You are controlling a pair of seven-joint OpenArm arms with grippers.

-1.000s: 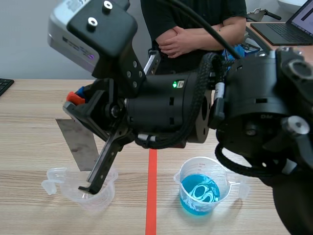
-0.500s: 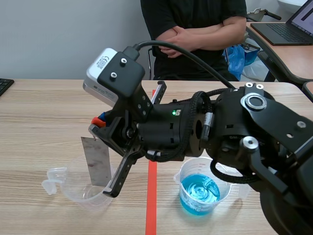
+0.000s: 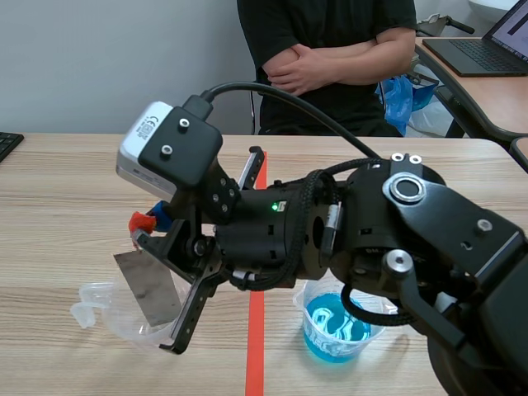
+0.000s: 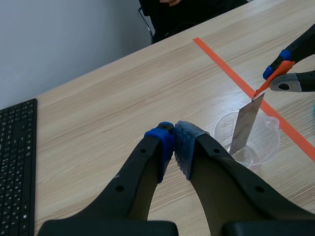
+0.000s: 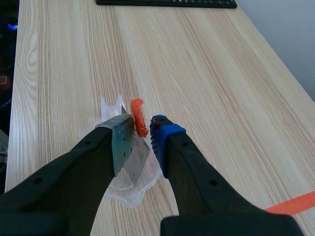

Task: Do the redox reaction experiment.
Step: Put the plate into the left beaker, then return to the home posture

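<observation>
A thin grey metal sheet [image 3: 149, 285] hangs tilted, its lower edge inside an empty clear beaker [image 3: 92, 299] at the table's front left. My right gripper [image 3: 145, 221] reaches across from the right and is opening at the sheet's top corner. The left wrist view shows that gripper [image 4: 275, 73] letting go of the sheet [image 4: 244, 125] above the beaker [image 4: 268, 142]. In the right wrist view the sheet [image 5: 123, 142] lies by one finger, over the beaker [image 5: 135, 189]. A second beaker [image 3: 334, 330] holds blue liquid, right of the tape. My left gripper [image 4: 173, 142] is shut on nothing, well back from the beaker.
A person [image 3: 330, 58] sits across the table with arms folded. A black keyboard [image 4: 15, 162] lies at the far left. An orange tape line [image 3: 256, 346] runs between the two beakers. A laptop [image 3: 487, 45] stands on another desk at the back right.
The right arm's wrist has swung down. The sheet has sunk lower into the empty beaker and now leans more.
</observation>
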